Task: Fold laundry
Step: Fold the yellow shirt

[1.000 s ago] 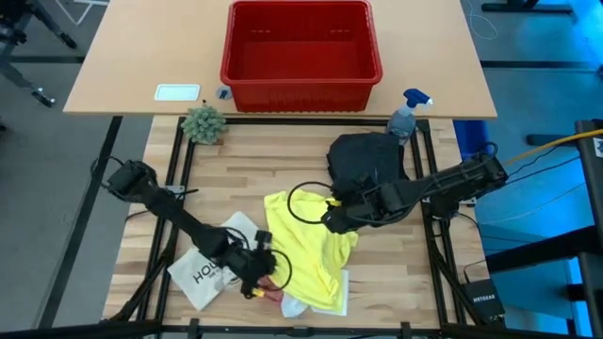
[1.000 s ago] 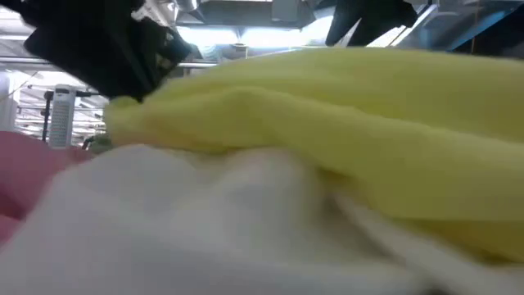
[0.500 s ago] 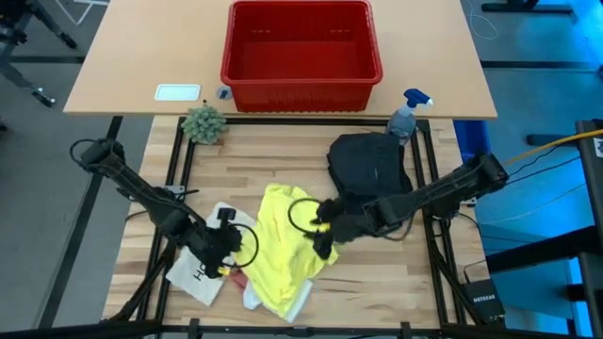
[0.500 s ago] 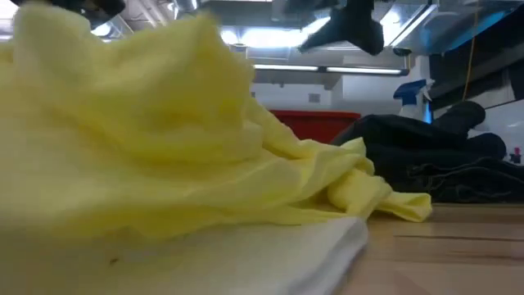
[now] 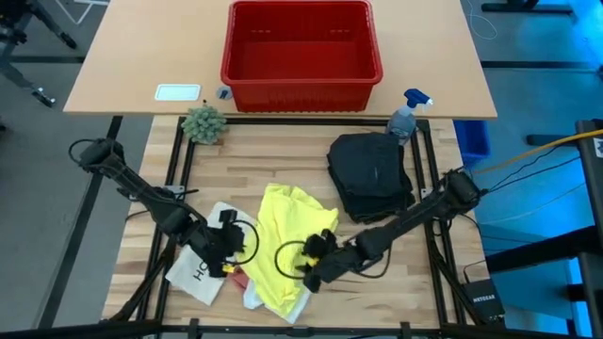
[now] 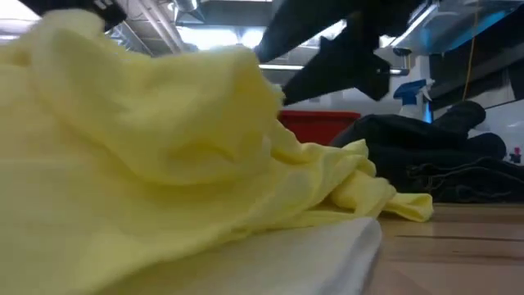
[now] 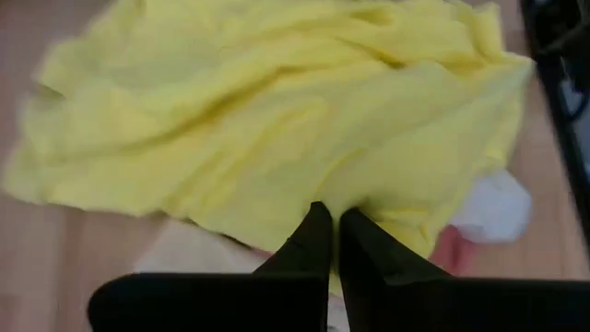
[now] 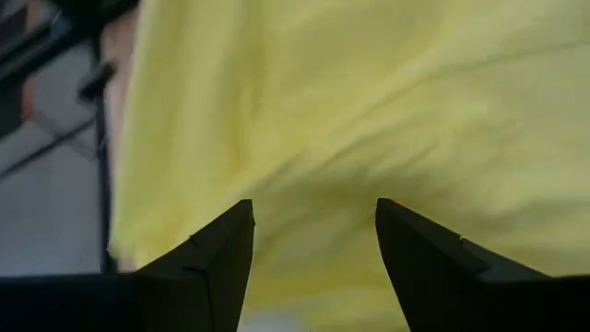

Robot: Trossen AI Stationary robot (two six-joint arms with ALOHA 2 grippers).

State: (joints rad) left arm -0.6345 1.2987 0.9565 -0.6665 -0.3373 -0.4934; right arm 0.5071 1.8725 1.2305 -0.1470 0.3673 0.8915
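Since half a second ago, the right gripper (image 5: 306, 278) has moved down toward 6 o'clock and now sits at the 5 o'clock edge of the yellow T-shirt (image 5: 283, 240), while the left gripper (image 5: 237, 247) has stayed almost at the same place. One second ago the T-shirt was spread wider toward 3 o'clock; now it is bunched into a narrower heap in the lower middle of the wooden surface (image 5: 283, 155).

In the right wrist view the right fingers (image 8: 207, 263) stand wide apart over the yellow cloth, and nothing is between them. In the left wrist view the left fingers (image 7: 313, 244) are pressed together with their tips at the edge of the T-shirt (image 7: 277, 111); I cannot tell if a fold of cloth is caught between them.

Under the T-shirt, at its 7 o'clock side, a small pink cloth (image 5: 239, 279) and a small white cloth (image 5: 252, 299) show a little. At 9 o'clock from them lies a flat white printed item (image 5: 196, 275), partly under the left arm. Dark trousers (image 5: 369, 174) lie in a pile at 2 o'clock from the T-shirt, apart from it.

Farther back stand a red basket (image 5: 300, 52), a small green plant (image 5: 203, 122) and a spray bottle (image 5: 405, 115).
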